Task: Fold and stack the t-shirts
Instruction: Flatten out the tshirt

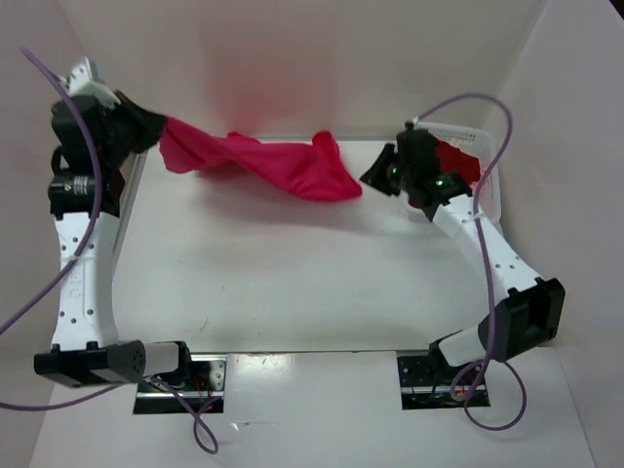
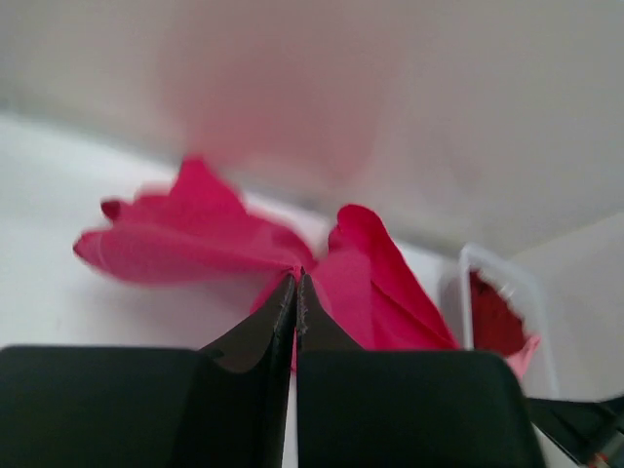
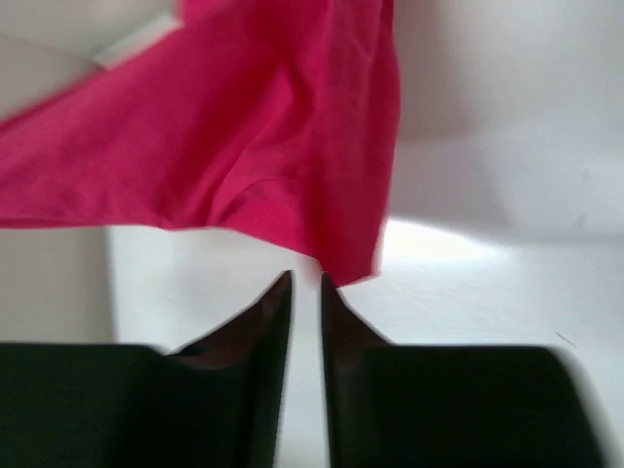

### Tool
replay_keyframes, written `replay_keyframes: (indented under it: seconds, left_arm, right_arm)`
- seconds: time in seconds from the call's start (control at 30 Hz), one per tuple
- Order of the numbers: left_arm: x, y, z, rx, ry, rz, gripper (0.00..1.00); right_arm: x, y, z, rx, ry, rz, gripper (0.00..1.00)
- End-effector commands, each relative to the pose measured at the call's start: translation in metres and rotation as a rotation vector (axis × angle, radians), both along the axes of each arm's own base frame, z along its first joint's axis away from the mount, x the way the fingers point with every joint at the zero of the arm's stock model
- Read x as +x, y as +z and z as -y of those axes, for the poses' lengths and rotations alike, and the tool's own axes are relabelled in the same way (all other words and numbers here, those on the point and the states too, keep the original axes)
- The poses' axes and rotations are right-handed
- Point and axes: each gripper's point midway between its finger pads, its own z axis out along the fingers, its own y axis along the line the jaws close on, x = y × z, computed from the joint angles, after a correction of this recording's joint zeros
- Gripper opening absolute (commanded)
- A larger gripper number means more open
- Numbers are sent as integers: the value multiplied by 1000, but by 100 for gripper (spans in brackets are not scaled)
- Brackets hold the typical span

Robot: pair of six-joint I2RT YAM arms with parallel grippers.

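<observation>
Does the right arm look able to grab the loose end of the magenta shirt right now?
Probably yes. The right pincer, jaws slightly apart, sits just short of the magenta shirt with nothing between them; the left pincer holds the other end.

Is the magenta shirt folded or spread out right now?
Neither: the magenta shirt hangs twisted and bunched, one end pinched in the left gripper.

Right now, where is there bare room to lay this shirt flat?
Free: the wide bare table from the stretched magenta shirt to the near edge. Crowded: the far right, where the right gripper sits beside the basket, and the far left, where the left gripper pinches the shirt.
</observation>
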Motion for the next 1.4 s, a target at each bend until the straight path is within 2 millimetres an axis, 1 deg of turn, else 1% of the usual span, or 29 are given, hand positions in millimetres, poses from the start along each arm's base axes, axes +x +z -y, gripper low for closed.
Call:
replay_keyframes:
  seconds: [0.0, 0.03, 0.07, 0.1, 0.13, 0.2, 0.23, 0.27, 0.3, 0.33, 0.37, 0.4, 0.43, 0.47, 0.53, 0.57, 0.6, 0.63, 0.67, 0.7, 0.73, 0.83, 0.9, 0.93, 1.07, 1.13, 1.2, 1.23, 1.37]
  left_arm:
    - [-22, -85, 10, -16, -50, -171, 2]
    - [-38, -97, 15, -31, -68, -183, 2]
    - [-45, -119, 20, -50, -85, -227, 2]
    - [-53, -141, 29, -71, -122, -273, 1]
    - [-63, -193, 31, -109, -114, -387, 1]
    - [-81, -221, 41, -135, -146, -436, 1]
    - [-88, -235, 42, -141, -144, -471, 1]
    - [-96, -246, 45, -142, -153, -490, 0]
    - [-100, -255, 44, -144, -141, -525, 0]
    - [-102, -252, 47, -139, -153, -516, 0]
    - [-105, -259, 48, -135, -147, -541, 0]
    - [-105, -260, 48, -134, -147, -541, 0]
    - [-107, -262, 49, -127, -144, -542, 0]
    - [-108, -262, 52, -124, -154, -543, 0]
    - [-110, -269, 55, -123, -164, -561, 0]
    - [-111, -269, 58, -111, -179, -561, 0]
    - [-111, -269, 58, -111, -179, -561, 0]
    - [-112, -269, 62, -107, -193, -562, 0]
    - [-113, -269, 64, -105, -202, -562, 0]
    - [-112, -270, 62, -91, -192, -561, 0]
    - [-111, -271, 60, -86, -181, -561, 0]
    - [-110, -262, 64, -66, -200, -540, 0]
    - [-110, -262, 64, -66, -200, -540, 0]
    - [-109, -265, 64, -57, -203, -547, 0]
    - [-108, -266, 67, -53, -213, -538, 0]
    - [-108, -269, 69, -43, -225, -548, 0]
    - [-108, -269, 69, -43, -225, -548, 0]
    - [-107, -267, 71, -31, -237, -537, 0]
    - [-107, -270, 74, -21, -249, -545, 0]
  right_arm:
    - [-34, -89, 23, -14, -52, -188, 27]
    - [-42, -100, 33, -31, -79, -209, 30]
    - [-55, -122, 39, -44, -97, -253, 32]
    - [-62, -127, 48, -54, -118, -267, 33]
    - [-69, -131, 52, -63, -127, -273, 35]
    - [-79, -140, 57, -80, -130, -282, 35]
    - [-82, -143, 54, -73, -115, -295, 33]
    - [-84, -154, 49, -64, -88, -328, 30]
    - [-81, -155, 44, -51, -73, -325, 26]
    - [-80, -169, 42, -56, -64, -360, 17]
    - [-77, -173, 41, -49, -70, -368, 12]
    - [-76, -178, 40, -52, -71, -375, 9]
    - [-67, -175, 38, -41, -69, -344, 8]
    - [-66, -187, 39, -51, -78, -354, 8]
    - [-55, -193, 37, -45, -92, -346, 12]
    - [-50, -207, 29, -40, -57, -379, 19]
    - [-47, -211, 23, -29, -35, -402, 22]
    - [-38, -203, 10, -14, -2, -391, 24]
    - [-31, -204, 5, -26, 0, -389, 25]
    - [-26, -213, -1, -48, 0, -405, 25]
    - [-14, -202, -13, -51, 13, -371, 25]
    - [10, -211, -18, -76, 2, -377, 25]
    - [15, -222, -18, -92, -6, -403, 25]
    - [17, -234, -17, -105, -14, -419, 25]
    - [31, -245, -24, -95, -35, -412, 26]
    - [37, -256, -29, -121, -41, -435, 28]
    - [40, -255, -33, -128, -40, -432, 28]
    - [40, -260, -33, -133, -40, -442, 28]
    - [47, -262, -30, -146, -61, -427, 30]
